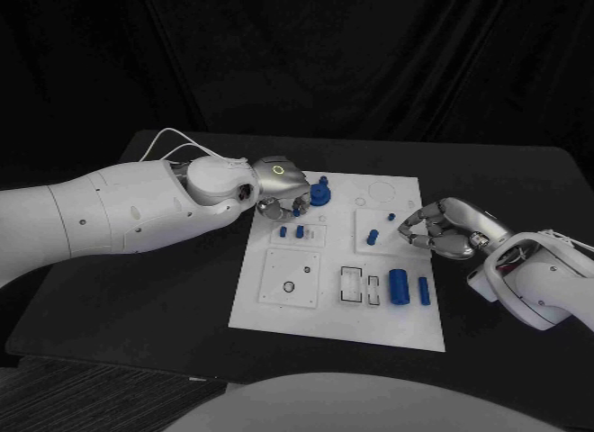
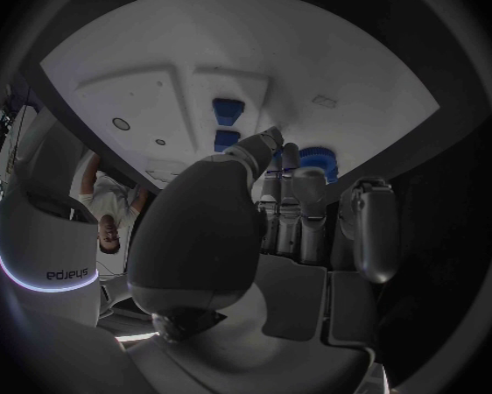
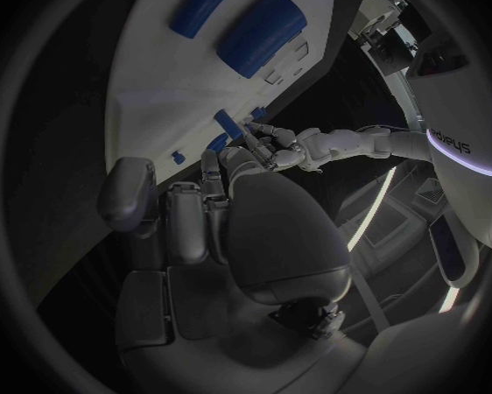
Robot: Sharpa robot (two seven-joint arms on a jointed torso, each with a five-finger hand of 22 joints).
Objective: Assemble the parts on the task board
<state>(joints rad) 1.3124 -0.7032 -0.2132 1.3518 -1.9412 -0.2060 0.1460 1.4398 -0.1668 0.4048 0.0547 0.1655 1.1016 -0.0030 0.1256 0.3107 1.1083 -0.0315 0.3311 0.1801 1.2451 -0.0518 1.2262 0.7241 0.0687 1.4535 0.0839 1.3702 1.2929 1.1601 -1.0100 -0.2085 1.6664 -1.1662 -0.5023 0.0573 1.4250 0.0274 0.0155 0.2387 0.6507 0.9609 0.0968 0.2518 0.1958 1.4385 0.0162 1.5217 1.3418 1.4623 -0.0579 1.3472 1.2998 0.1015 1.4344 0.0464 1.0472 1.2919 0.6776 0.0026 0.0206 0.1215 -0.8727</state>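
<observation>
A: Task board (image 1: 278, 310) is seen as white, with thin black outlines around the slots. Table (image 1: 141, 306) is black.

B: Parts: blue throughout. Large cylinder (image 1: 399, 287) and slim piece (image 1: 425, 290) at 4 o'clock on the board, blue stacked part (image 1: 322, 193) at 12 o'clock.

A: Left hand (image 1: 279, 191) is silver, with a green ring light. Right hand (image 1: 440, 229) is silver too. Arms are white.

- The silver left hand (image 1: 279, 187) covered the far-left corner of the white task board (image 1: 297, 310); whether its fingertips touched anything could not be told.
- The silver right hand (image 1: 443, 229) lay curled at the board's right edge; its grasp was unclear.
</observation>
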